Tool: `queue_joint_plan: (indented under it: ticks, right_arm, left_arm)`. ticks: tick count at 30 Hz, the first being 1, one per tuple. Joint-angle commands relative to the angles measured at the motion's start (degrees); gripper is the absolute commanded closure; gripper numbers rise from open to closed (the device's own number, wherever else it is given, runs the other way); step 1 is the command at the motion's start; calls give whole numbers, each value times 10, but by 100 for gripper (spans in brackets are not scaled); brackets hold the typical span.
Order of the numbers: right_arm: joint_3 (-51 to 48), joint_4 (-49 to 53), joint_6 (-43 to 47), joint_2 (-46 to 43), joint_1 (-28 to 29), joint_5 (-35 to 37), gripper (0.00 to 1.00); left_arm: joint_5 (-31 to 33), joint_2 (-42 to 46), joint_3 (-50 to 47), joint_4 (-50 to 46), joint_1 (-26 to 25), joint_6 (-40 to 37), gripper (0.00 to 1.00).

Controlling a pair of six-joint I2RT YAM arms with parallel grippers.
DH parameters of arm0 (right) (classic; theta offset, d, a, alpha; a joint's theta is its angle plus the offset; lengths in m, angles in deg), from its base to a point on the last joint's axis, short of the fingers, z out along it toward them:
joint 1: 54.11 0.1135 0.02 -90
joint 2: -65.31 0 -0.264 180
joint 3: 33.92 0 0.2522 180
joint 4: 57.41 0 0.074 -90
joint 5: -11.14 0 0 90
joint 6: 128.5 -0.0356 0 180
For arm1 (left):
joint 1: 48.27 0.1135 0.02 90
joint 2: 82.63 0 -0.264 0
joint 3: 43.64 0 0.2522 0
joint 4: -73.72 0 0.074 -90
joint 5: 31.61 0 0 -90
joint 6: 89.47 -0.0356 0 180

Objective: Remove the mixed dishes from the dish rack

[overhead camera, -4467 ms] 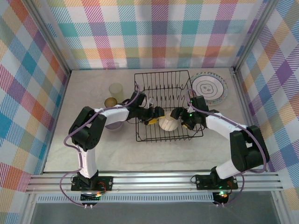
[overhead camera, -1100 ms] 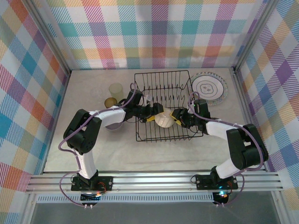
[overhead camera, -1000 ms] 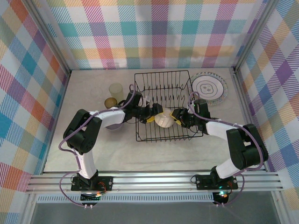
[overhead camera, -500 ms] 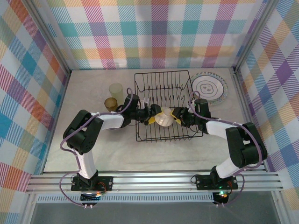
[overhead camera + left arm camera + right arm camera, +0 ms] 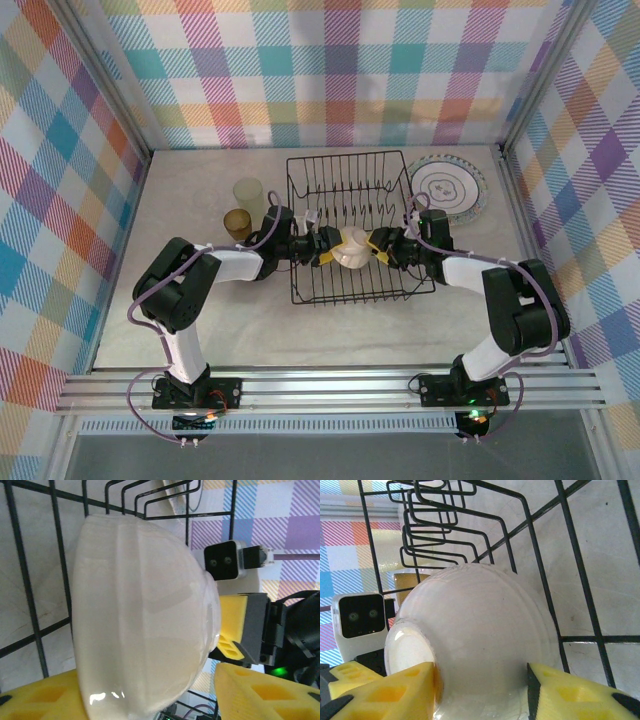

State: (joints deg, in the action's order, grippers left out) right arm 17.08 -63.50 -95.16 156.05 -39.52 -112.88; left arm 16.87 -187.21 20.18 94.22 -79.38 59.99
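Handover looks like the step in hand. A glossy cream round bowl (image 5: pixel 351 247) is held tipped on its side inside the black wire rectangular dish rack (image 5: pixel 345 156), about mid-rack, between the two arms. The right end effector (image 5: pixel 376 246) grips it, with yellow pads pressed on either side near the narrow foot end, which leaves the wide rim free for the other arm. The left end effector (image 5: pixel 324 254) straddles that rim side. In the left wrist view one pad lies against the rim while the other sits just beside the wall with a sliver of gap, so I cannot tell whether it has clamped. Holding the bowl sideways probably lets it pass the upright dividers. Out on the bench (image 5: pixel 200 320), left of the rack, stand a small amber cup (image 5: pixel 237 222) and a pale yellow-green cup (image 5: pixel 248 191). A round white plate with dark rings (image 5: pixel 447 186) lies to the right; I judge these already unloaded.
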Motion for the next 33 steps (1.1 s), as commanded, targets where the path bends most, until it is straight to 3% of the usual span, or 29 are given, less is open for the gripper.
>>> queue_joint_plan:
  ticks: [1, 6, 13, 20, 33]
  right_arm:
    - [-27, 109, -11, 43, 0, 4, 51]
    - [-22, 102, -16, 49, -3, -9, 51]
    - [-15, 114, -12, 36, -5, -9, 51]
    - [-9, 128, -10, 17, -9, -7, 51]
    - [17, 163, 2, -7, -12, -4, 50]
  left_arm:
    - [-21, 13, -6, 74, -16, 24, 44]
    - [-22, 11, -13, 99, -17, 35, 55]
    - [-20, 11, -19, 116, -17, 43, 65]
    - [-26, -5, -19, 166, -18, 72, 86]
    - [-34, -30, -14, 230, -19, 108, 100]
